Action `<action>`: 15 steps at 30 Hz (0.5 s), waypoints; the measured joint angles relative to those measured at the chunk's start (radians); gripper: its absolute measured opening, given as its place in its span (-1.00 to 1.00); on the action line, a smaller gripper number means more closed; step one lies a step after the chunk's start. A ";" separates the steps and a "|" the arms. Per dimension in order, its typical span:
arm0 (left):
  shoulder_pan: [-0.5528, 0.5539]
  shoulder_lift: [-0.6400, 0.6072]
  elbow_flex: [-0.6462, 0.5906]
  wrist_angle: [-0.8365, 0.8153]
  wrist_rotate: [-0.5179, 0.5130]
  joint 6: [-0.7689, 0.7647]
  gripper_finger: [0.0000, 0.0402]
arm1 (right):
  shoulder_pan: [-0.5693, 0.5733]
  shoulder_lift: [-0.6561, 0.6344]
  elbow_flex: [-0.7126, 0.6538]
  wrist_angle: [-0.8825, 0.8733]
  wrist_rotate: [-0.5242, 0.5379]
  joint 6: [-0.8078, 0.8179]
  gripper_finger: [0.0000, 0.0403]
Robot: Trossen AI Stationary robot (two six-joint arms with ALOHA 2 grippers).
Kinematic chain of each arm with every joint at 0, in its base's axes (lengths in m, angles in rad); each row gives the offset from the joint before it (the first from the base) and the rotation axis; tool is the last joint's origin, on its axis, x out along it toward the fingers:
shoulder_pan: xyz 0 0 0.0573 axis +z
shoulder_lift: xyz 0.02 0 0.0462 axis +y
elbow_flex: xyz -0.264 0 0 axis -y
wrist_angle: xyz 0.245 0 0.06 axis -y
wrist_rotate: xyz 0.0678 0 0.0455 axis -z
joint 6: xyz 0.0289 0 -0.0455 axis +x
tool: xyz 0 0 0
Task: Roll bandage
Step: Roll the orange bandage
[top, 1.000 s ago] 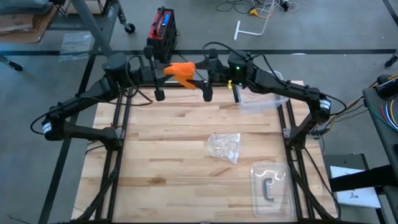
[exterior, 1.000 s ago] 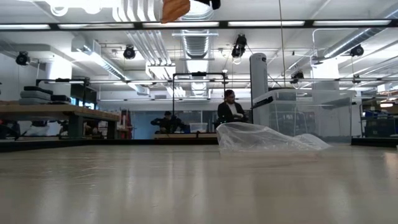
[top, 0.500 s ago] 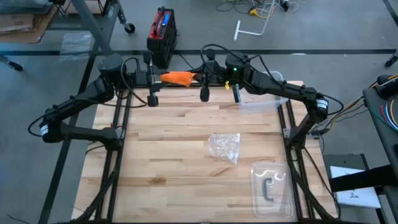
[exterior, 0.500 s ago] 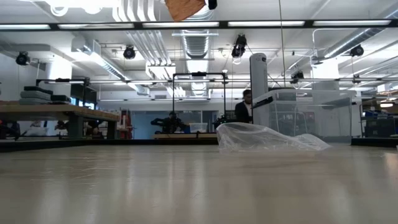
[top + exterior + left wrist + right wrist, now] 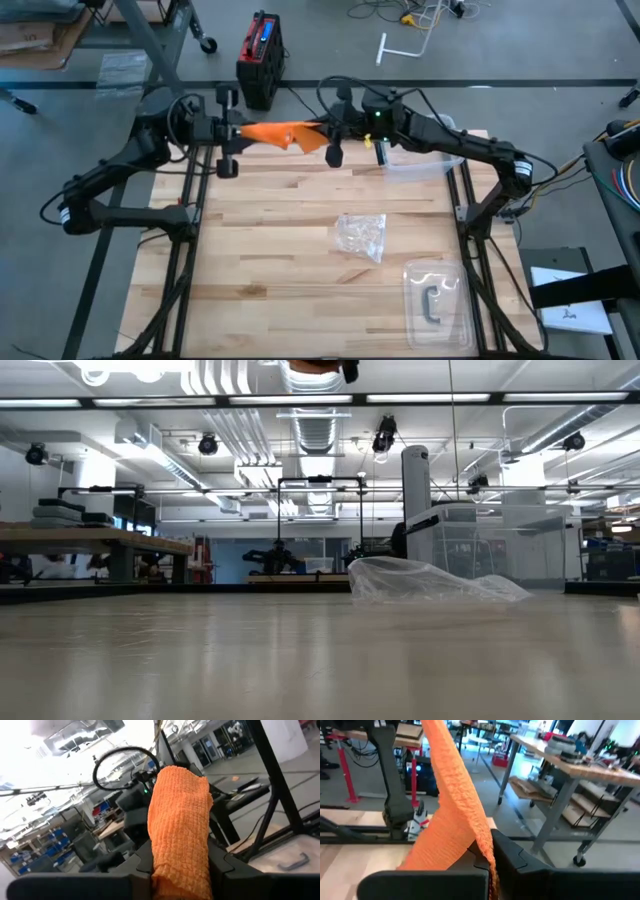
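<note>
Bandage [image 5: 273, 131] stretched between both grippers

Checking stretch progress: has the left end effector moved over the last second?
Yes. In the high view the left end effector has shifted left, away from the red box, stretching the bandage out from the right end effector.

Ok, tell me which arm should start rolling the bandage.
Probably the right. Both claws clamp the bandage, stretched between them above the table's far edge. The right claw pinches a thin end it could turn; the left claw holds a wider bunch.
</note>
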 joint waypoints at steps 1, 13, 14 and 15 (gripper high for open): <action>0.000 0.004 0.000 0.012 0.000 -0.010 -0.61 | 0.000 0.000 -0.012 0.005 0.001 0.014 -1.00; 0.002 0.005 -0.003 0.021 -0.123 -0.051 -0.61 | 0.000 -0.002 -0.118 0.060 0.042 0.015 -1.00; 0.002 0.012 -0.003 0.022 -0.153 -0.045 -0.61 | -0.001 -0.002 -0.118 0.076 0.046 0.006 -1.00; 0.002 0.021 -0.002 0.024 -0.181 -0.037 -0.61 | -0.002 -0.002 -0.113 0.080 0.051 0.000 -1.00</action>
